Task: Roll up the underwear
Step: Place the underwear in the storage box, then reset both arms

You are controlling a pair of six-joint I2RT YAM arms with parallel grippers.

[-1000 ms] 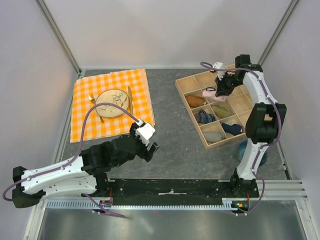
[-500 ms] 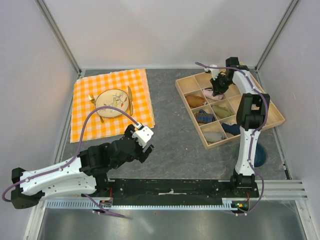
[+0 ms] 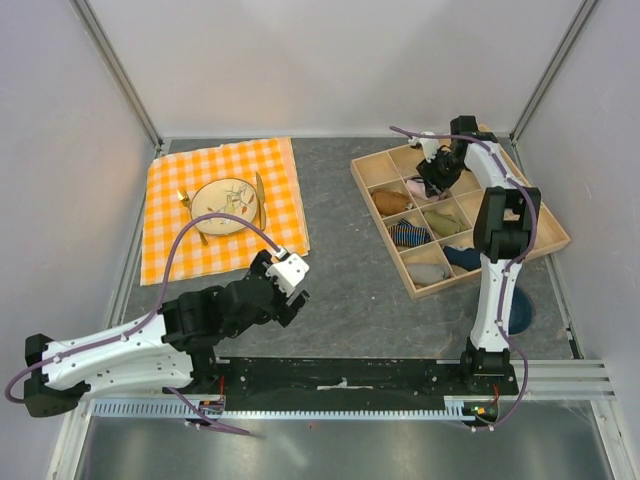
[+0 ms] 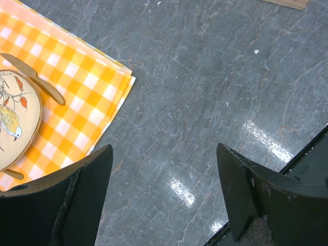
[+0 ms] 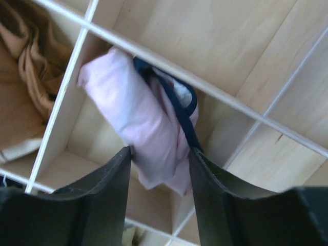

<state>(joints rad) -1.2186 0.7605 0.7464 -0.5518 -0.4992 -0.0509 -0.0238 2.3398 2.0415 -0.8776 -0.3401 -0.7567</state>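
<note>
an orange checked cloth [image 3: 175, 255] lies at the far left corner of the grey desk [image 3: 350, 290], and on it sits a round plate [image 3: 222, 205] with a fork [image 3: 192, 215] at its left and a knife [image 3: 259, 198] at its right. from the near left corner the left arm reaches low over the desk, its left claw [image 3: 290, 285] hanging just past the near right corner of the cloth. the left wrist view shows the left claw [image 4: 164, 154] spread wide with nothing between its fingers, only bare desk [image 4: 205, 92] under it, the cloth's corner [image 4: 87, 87], the knife [image 4: 31, 77] and the plate's painted rim [image 4: 15, 123] off to the left. toward the far right corner lies a wooden divided tray [image 3: 545, 235], set at an angle to the desk edges. its cells hold a brown garment [image 3: 392, 202], a striped roll [image 3: 408, 235], an olive one [image 3: 440, 218], a grey one [image 3: 428, 272] and a navy one [image 3: 465, 257]. the right arm stands tall by the right edge and bends down over the far part of the tray, its right claw [image 3: 432, 180] in the cell just beside the brown garment's. there lies the underwear [image 3: 414, 186], a pale pink bundle. in the right wrist view the underwear [image 5: 138, 118] is rolled up, its dark navy edging showing along one side, with a thin divider between it and the brown garment [image 5: 31, 66]. the right claw [image 5: 160, 154] is half open and opening, one finger on each side of the roll's near end, and the fabric fills the gap between them.
</note>
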